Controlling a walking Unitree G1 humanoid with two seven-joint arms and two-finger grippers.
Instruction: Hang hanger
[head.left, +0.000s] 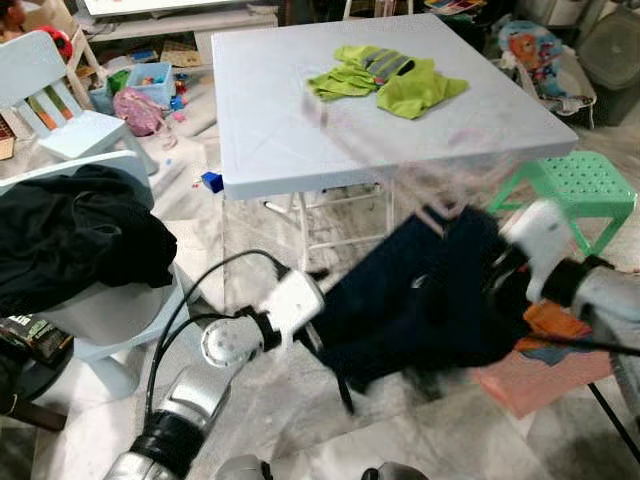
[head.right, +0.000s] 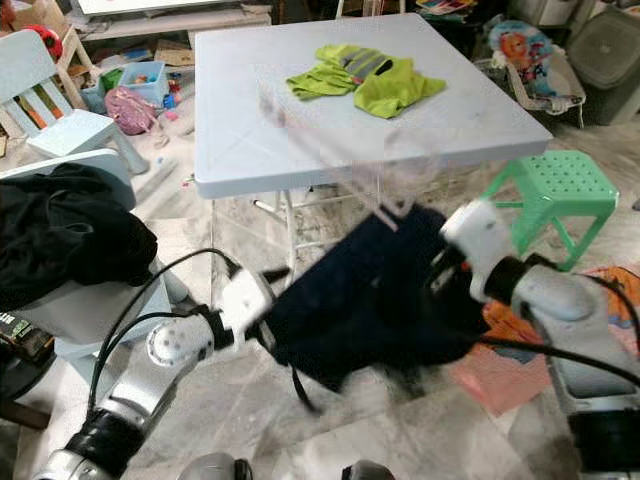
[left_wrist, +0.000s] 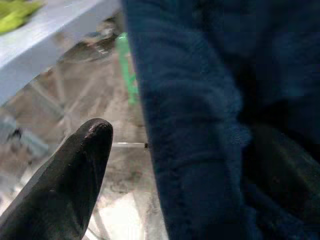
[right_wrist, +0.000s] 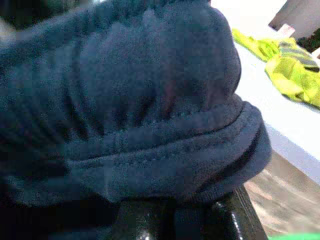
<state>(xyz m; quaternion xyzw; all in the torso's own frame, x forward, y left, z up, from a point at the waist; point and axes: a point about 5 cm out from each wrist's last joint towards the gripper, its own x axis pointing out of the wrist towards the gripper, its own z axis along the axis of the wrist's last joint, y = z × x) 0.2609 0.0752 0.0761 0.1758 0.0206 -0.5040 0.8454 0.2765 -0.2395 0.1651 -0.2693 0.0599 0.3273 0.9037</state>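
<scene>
Navy garment (head.left: 420, 300) held between both arms before white table (head.left: 300, 150); blurred pink hanger (head.left: 430, 195) above; left gripper (head.left: 318, 345) spread, right gripper (right_wrist: 175, 220) pinching garment

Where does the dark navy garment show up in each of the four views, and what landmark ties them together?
Left eye view: navy garment, lower centre-right, between both arms.
Right eye view: navy garment, lower centre.
Left wrist view: navy garment, beside a black finger.
Right wrist view: navy garment, bunched close up.
Shared landmark: the yellow-green vest on the white table.
</scene>
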